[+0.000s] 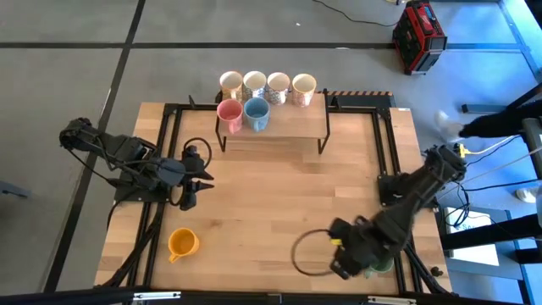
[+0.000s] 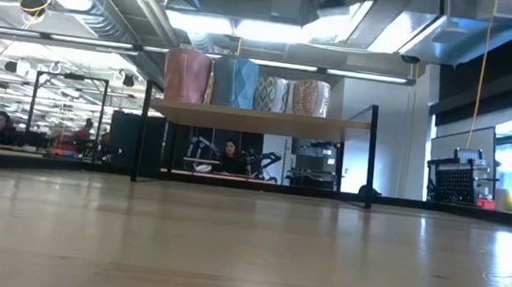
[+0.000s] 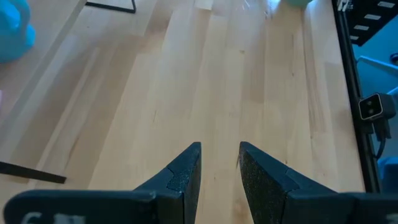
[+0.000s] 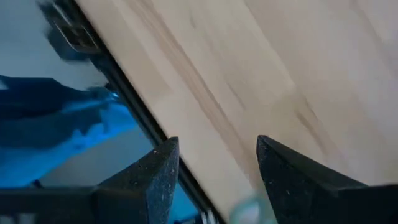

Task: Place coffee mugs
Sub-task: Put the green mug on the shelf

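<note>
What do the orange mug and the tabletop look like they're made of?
Orange mug: probably glazed ceramic, judging by its smooth, even colour and thick moulded handle, though painted metal or plastic can't be ruled out. Tabletop: light wood in glued strips, with visible grain and a slight satin sheen.

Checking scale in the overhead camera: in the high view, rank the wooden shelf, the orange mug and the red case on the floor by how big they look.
1. Wooden shelf
2. Red case
3. Orange mug
</note>
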